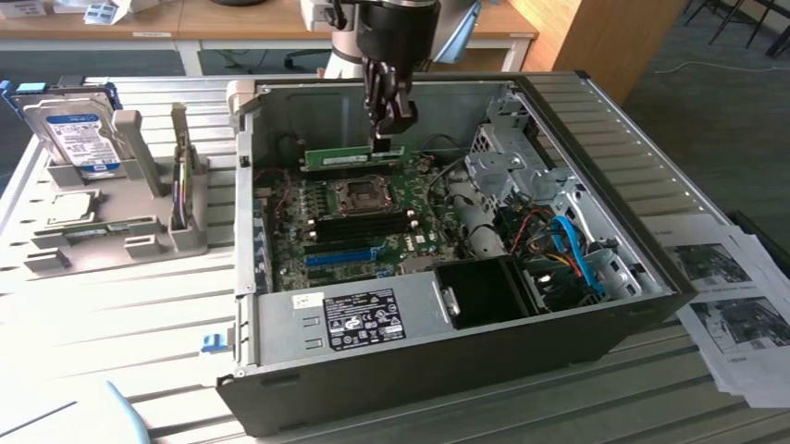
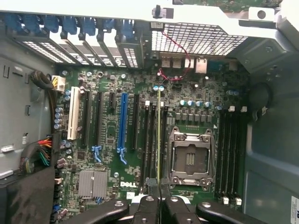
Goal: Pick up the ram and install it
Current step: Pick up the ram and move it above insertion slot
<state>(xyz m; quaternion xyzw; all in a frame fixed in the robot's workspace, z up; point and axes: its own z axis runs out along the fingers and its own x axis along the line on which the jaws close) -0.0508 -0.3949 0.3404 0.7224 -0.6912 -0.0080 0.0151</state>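
The ram (image 1: pixel 353 155) is a long thin green stick held level inside the open computer case (image 1: pixel 642 185), above the motherboard (image 1: pixel 370 227). My gripper (image 1: pixel 391 132) comes down from above and is shut on the stick's end at the exterior view's right. In the wrist view the ram (image 2: pixel 159 135) shows edge-on as a thin line running out from between my fingertips (image 2: pixel 148 205). It hangs over the black memory slots (image 2: pixel 150 140) beside the CPU socket (image 2: pixel 189 158). More black slots (image 2: pixel 230 149) lie on the socket's other side.
A bright-blue slot (image 1: pixel 339 256) sits toward the front of the board. A black fan shroud (image 1: pixel 487 291), drive cage (image 1: pixel 512 157) and blue cables (image 1: pixel 574 250) crowd the case's right side. A hard drive (image 1: pixel 77 134) stands in a grey holder at left. Papers (image 1: pixel 728 296) lie at right.
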